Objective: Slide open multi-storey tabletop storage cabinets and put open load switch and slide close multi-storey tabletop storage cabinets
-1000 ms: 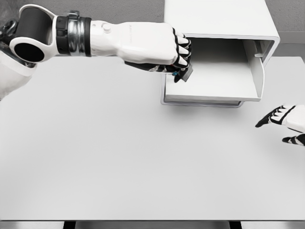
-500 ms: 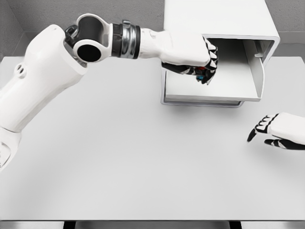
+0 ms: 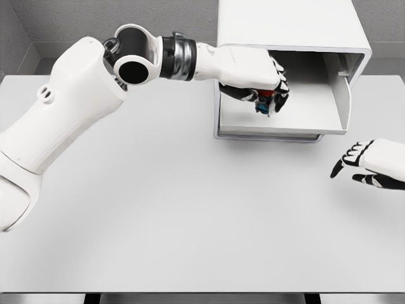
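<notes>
The left hand, fingers curled around the small load switch, has pushed further over the open drawer of the white storage cabinet and now holds it low above the floor, release seemingly next, while the right hand waits spread beside.

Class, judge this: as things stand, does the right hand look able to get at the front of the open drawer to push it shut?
Probably yes. The right hand hovers open over the table, just below the drawer, with nothing between them. The left hand is inside the drawer holding the load switch, so pushing now would hit it.
</notes>
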`<move>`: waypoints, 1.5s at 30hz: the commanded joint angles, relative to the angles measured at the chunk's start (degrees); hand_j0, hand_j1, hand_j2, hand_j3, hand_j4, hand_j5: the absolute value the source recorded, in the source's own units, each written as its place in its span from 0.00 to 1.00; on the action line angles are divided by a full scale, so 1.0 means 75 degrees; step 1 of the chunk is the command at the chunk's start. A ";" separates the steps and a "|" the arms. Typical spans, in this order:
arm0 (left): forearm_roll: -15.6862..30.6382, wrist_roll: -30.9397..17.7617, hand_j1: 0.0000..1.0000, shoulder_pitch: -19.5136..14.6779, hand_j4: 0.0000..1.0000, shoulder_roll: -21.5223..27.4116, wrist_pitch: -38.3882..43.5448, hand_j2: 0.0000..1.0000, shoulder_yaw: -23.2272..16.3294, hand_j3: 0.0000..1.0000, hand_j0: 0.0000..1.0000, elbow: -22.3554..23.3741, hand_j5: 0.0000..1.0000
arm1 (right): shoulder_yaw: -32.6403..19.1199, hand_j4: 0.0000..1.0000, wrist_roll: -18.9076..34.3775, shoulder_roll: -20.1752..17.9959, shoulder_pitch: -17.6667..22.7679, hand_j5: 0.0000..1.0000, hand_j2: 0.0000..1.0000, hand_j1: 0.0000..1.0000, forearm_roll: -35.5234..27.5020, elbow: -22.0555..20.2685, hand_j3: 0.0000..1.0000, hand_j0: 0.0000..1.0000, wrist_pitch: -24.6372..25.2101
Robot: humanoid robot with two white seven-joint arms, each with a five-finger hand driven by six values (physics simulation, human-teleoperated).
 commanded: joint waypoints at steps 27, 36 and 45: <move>0.2613 0.0067 1.00 0.0034 1.00 0.4146 0.0025 1.00 0.0034 1.00 1.00 -0.3360 1.00 | 0.0738 0.59 -0.0002 -0.0038 -0.0938 0.59 0.59 0.59 -0.0272 -0.0014 0.59 0.59 0.0020; 0.2297 0.0006 1.00 0.1043 1.00 0.5143 0.0025 1.00 -0.0024 1.00 1.00 -0.2259 1.00 | 0.1078 0.59 -0.0002 -0.0038 -0.1266 0.59 0.59 0.59 -0.0272 -0.0014 0.59 0.59 0.0020; 0.2179 0.0006 1.00 0.1090 1.00 0.5108 0.0025 1.00 -0.0059 1.00 1.00 -0.2247 1.00 | 0.1570 0.59 -0.0002 0.0021 -0.1840 0.59 0.59 0.59 -0.0283 -0.0002 0.59 0.59 0.0020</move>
